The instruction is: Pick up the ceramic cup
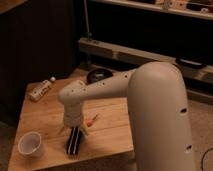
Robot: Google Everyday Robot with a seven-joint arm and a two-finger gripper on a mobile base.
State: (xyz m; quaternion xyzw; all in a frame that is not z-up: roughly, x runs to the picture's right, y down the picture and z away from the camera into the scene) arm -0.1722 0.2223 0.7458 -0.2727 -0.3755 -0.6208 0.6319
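The ceramic cup (pixel 30 144) is a small white handleless cup standing upright near the front left corner of the wooden table (pixel 110 129). My gripper (pixel 75 145) hangs from the white arm (pixel 105 90) over the table's front middle, its pale fingers pointing down some way above the tabletop. It is to the right of the cup and apart from it, with bare table between them. A black object with white stripes shows between and below the fingers.
A dark round dish (pixel 98 76) sits at the table's back, partly behind the arm. A pale bottle (pixel 41 89) lies on its side at the back left. A small orange item (pixel 92 120) lies right of the gripper. Shelving stands behind the table.
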